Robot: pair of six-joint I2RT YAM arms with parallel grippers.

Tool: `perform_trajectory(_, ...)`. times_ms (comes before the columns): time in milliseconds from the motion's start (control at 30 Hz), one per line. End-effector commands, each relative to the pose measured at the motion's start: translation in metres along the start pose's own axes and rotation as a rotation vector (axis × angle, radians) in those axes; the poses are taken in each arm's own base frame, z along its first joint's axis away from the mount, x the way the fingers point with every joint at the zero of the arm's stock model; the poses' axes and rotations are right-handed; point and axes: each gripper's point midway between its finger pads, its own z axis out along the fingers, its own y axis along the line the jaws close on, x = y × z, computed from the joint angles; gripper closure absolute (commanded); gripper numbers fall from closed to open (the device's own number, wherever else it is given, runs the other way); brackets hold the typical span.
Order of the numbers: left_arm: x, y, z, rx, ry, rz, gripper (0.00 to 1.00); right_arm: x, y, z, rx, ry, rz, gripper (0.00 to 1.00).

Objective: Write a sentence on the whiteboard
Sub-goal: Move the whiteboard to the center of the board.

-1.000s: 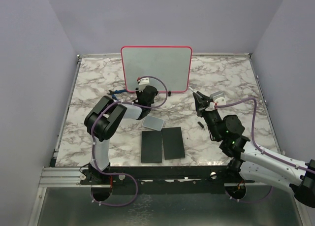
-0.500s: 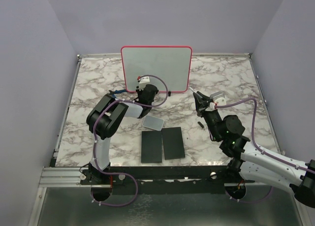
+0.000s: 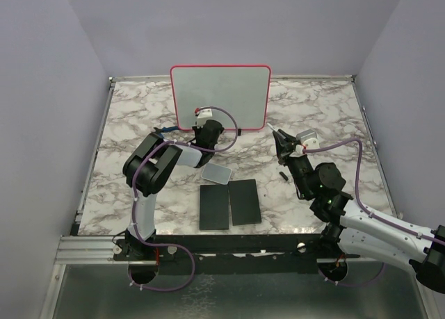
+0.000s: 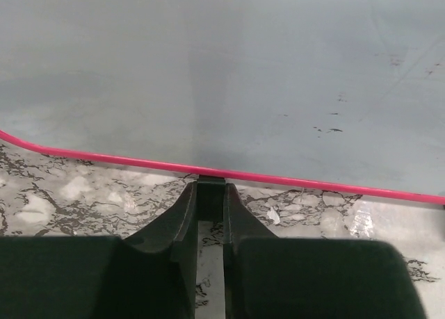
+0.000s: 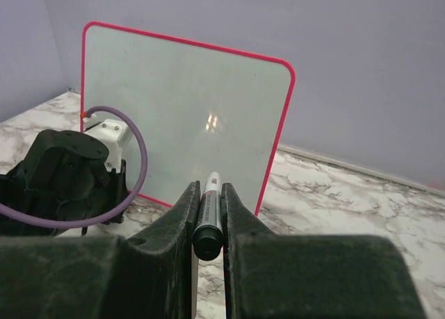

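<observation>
The large rectangular whiteboard (image 3: pixel 221 90), white-faced with a red-pink rim and rounded corners, stands upright at the far middle of the grey-veined marble table (image 3: pixel 132 117), facing the arms. Its face is bare: no sentence shows on it in any view, only a few tiny dark specks low on the right in the left wrist view, so the writing itself is not yet begun. Only the preparation looks done. The left gripper (image 4: pixel 210 188) sits low at the board's bottom edge, toward its left end. Its black fingers are drawn together on a small dark block just under the pink rim, seemingly one of the board's small black feet (image 4: pixel 210 181), and I judge that it has just taken hold of the board. To the right and a little nearer, the right gripper (image 5: pixel 208 189) is clamped on a slim marker (image 5: pixel 208 225), dark at its back end and pale toward the tip. The marker points at the board but is clearly apart from it. A small dark piece (image 3: pixel 283 174), perhaps the marker's cap though too small to tell, lies on the table just beside the right arm. Nearer, in the middle, lie a small grey-white rounded pad (image 3: pixel 216 173) and two black rectangular slabs (image 3: pixel 229 204) side by side, neither gripper on them. What is left is all the writing: bringing the tip to the board's upper part and laying down the full line
</observation>
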Motion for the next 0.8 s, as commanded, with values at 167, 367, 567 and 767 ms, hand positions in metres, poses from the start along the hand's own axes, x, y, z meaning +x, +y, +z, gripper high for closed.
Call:
perform_trajectory(167,0.037,0.021,-0.013,-0.019,0.066,0.074,1.0,0.002,-0.004,-0.001,0.018,-0.005,-0.007,0.99)
perform_trajectory(367,0.046,0.018,-0.028,0.011,0.061,0.111,1.0,0.001,-0.004,-0.001,0.016,-0.006,-0.006,0.99)
perform_trajectory(567,0.057,0.016,-0.051,0.024,0.061,0.133,1.0,0.001,-0.003,-0.001,0.013,-0.008,-0.002,0.99)
perform_trajectory(767,0.073,0.008,-0.073,0.055,0.075,0.125,1.0,0.0,-0.003,-0.002,0.009,-0.012,0.003,0.99)
